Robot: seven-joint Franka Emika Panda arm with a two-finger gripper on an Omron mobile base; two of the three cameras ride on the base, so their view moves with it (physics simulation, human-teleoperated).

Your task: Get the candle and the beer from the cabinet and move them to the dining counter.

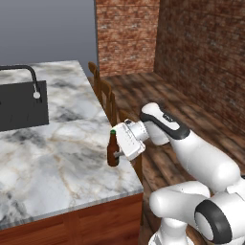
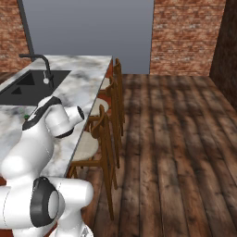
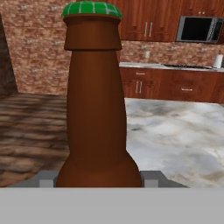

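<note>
My gripper (image 1: 116, 152) is clamped around the beer (image 1: 113, 149), with a finger showing on each side of the bottle's lower body in the hand view. The bottle (image 3: 97, 109) stands upright, green cap on top, near the right edge of the counter (image 1: 62, 162), toward its near right corner. Whether its base rests on the marble or hangs just above it, I cannot tell.

The black sink (image 1: 21, 105) sits in the counter's far left part, with its curved black faucet (image 1: 26, 76) at the right rim, well apart from the bottle. Wooden stools (image 2: 99, 139) line the counter's right side over the plank floor (image 2: 176, 152).

Beyond the bottle, the hand view looks across the marble to a far brick wall with reddish-brown cabinets (image 3: 148, 22) and a microwave (image 3: 199, 29).
</note>
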